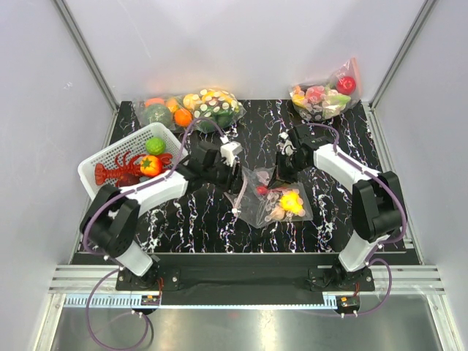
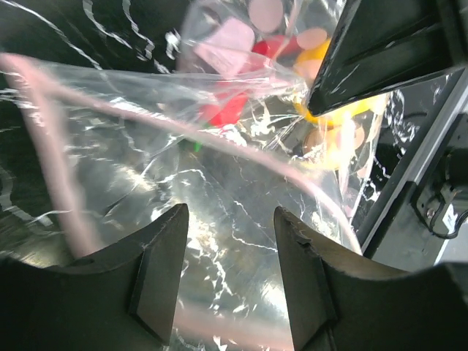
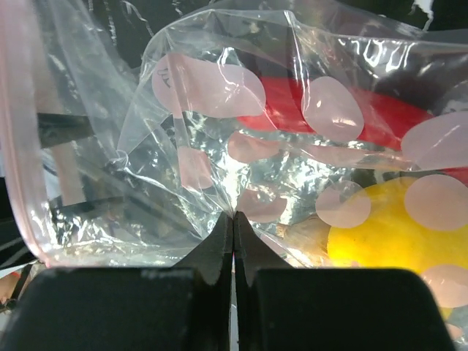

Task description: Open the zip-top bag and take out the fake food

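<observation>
The zip-top bag [image 1: 272,196] lies on the black marbled table between my two arms, clear with pale dots and a pink zip strip [image 2: 55,157]. Inside it the fake food shows: a yellow fruit [image 1: 292,201], a red piece [image 3: 380,117] and a tan piece [image 1: 276,213]. My right gripper [image 3: 234,216] is shut, pinching a fold of the bag's film at its upper edge. My left gripper [image 2: 230,227] stands at the bag's left side with its jaws apart; the fingers [image 2: 162,270] straddle the clear plastic near the zip strip. The right gripper's dark body [image 2: 380,51] hangs just beyond.
A white basket [image 1: 110,153] at the left holds a red lobster [image 1: 117,174], a tomato [image 1: 151,166] and a green ball [image 1: 154,145]. Two other filled dotted bags lie at the back: one at the middle left [image 1: 194,108], one at the right [image 1: 325,95].
</observation>
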`<act>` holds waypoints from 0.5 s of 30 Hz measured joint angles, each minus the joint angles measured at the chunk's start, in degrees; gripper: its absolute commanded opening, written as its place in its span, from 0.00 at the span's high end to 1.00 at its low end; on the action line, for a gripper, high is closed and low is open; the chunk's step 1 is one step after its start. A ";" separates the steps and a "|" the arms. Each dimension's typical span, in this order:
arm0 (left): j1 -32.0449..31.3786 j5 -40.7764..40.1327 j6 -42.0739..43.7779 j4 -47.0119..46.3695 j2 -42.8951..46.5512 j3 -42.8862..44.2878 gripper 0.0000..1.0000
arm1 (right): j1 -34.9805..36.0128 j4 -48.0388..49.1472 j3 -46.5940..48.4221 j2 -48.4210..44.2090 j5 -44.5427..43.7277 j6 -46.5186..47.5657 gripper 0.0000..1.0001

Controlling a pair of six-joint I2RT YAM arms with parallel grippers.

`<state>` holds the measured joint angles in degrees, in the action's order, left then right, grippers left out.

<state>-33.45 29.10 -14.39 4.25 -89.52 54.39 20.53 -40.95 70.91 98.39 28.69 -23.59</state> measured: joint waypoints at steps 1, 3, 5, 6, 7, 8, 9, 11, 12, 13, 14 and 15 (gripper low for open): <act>-0.63 0.00 0.02 -0.22 -1.11 0.13 0.45 | 0.00 0.28 0.02 -0.15 0.52 -0.26 1.00; -1.99 -0.17 0.02 -0.66 -3.45 0.26 0.45 | -0.02 0.85 0.00 -0.55 1.25 -0.66 1.00; -2.91 -0.37 -0.04 -1.05 -5.27 0.26 0.45 | -0.04 1.05 0.00 -0.98 2.10 -1.05 1.00; -3.28 -0.48 -0.07 -1.18 -5.75 0.26 0.45 | -0.09 1.25 0.00 -1.16 2.56 -1.33 1.00; -3.58 -0.52 -0.11 -1.38 -6.19 0.24 0.45 | -0.09 1.53 0.00 -1.29 3.08 -1.73 1.00; -3.72 -0.70 -0.15 -1.53 -6.36 0.20 0.45 | -0.17 2.01 -0.02 -1.36 3.80 -2.16 1.00; -3.74 -0.85 -0.26 -1.84 -6.36 0.11 0.44 | -0.26 2.62 -0.11 -1.36 4.26 -2.54 1.00; -3.82 -1.27 -0.52 -3.50 -6.36 -0.22 0.44 | -0.46 4.24 -0.72 -1.36 5.75 -3.50 1.00; -3.87 -1.55 -0.74 -4.52 -6.36 -0.57 0.43 | -0.48 4.79 -1.11 -1.36 6.36 -3.89 1.00; -3.98 -1.92 -1.14 -5.25 -6.36 -0.83 0.43 | -0.52 5.20 -1.49 -1.36 6.67 -4.17 1.00; -4.20 -2.40 -1.49 -6.05 -6.51 -1.05 0.42 | -0.55 5.38 -1.68 -1.36 6.97 -4.35 1.00; -4.52 -2.86 -1.81 -6.88 -6.75 -1.25 0.41 | -0.57 5.49 -1.79 -1.36 7.10 -4.46 1.00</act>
<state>-37.98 26.24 -16.21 -2.63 -96.27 53.15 19.97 -35.46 69.12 97.03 35.79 -28.05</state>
